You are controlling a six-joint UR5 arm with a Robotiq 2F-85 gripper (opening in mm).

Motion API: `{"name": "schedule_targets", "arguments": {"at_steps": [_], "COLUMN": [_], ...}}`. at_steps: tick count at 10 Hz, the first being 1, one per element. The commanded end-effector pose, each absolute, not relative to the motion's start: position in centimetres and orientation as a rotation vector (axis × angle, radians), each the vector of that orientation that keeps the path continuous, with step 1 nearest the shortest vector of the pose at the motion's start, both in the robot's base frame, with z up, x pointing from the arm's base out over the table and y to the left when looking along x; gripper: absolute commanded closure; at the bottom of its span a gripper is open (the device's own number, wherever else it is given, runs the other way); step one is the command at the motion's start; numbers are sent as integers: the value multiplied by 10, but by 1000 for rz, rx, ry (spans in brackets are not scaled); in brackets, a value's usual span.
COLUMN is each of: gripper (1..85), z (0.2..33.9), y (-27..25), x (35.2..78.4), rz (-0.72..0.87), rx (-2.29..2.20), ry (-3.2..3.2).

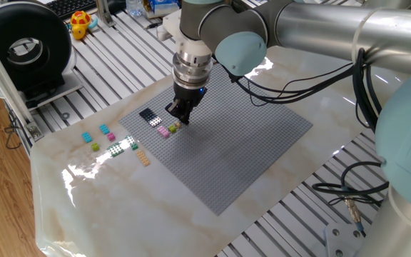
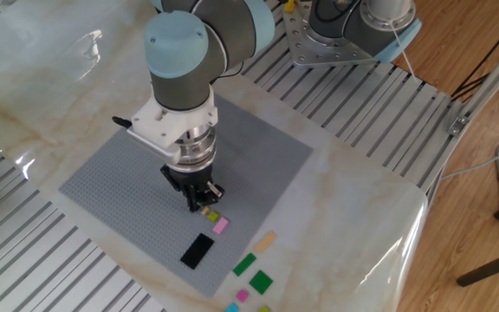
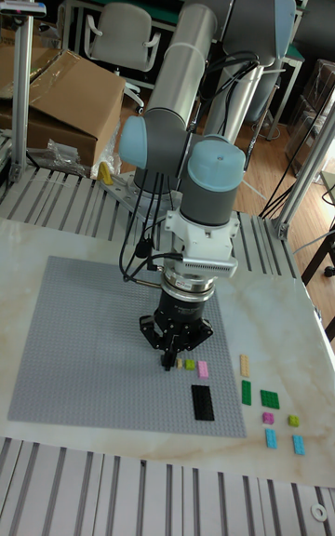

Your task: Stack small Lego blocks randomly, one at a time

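My gripper [image 1: 179,118] [image 2: 203,206] [image 3: 172,361] points straight down at the grey baseplate [image 1: 248,135], near its edge. Its fingers stand close together on a tiny tan Lego block [image 2: 204,209] [image 3: 180,364] that touches the plate. A lime block [image 3: 190,365] [image 2: 214,216] and a pink block [image 1: 164,131] [image 2: 221,225] [image 3: 203,368] sit right beside it. A flat black block [image 1: 148,116] [image 2: 197,250] [image 3: 202,402] lies a little further out. Off the plate lie cyan [image 1: 86,137], green [image 2: 261,281] and tan blocks [image 2: 266,241].
The marble tabletop [image 1: 84,193] lies on slatted aluminium rails [image 2: 379,104]. A black round device [image 1: 26,48] and a yellow toy [image 1: 80,23] stand at the far left. Cables [image 1: 348,193] hang near the arm's base. A cardboard box [image 3: 65,99] sits behind the table.
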State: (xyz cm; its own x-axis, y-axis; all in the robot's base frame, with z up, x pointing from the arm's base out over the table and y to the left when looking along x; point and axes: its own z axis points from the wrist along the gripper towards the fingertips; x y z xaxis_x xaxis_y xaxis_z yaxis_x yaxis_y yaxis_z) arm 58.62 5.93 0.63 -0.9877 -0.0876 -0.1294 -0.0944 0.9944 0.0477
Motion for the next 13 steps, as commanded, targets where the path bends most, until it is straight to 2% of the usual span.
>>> {"name": "schedule_targets", "arguments": {"at_steps": [1,13], "gripper": [843,843], "z": [7,8], "y": [60,58], "x": [587,587], "rz": [97,87], "rx": [-121,-121], "ry": [3007,2998]}}
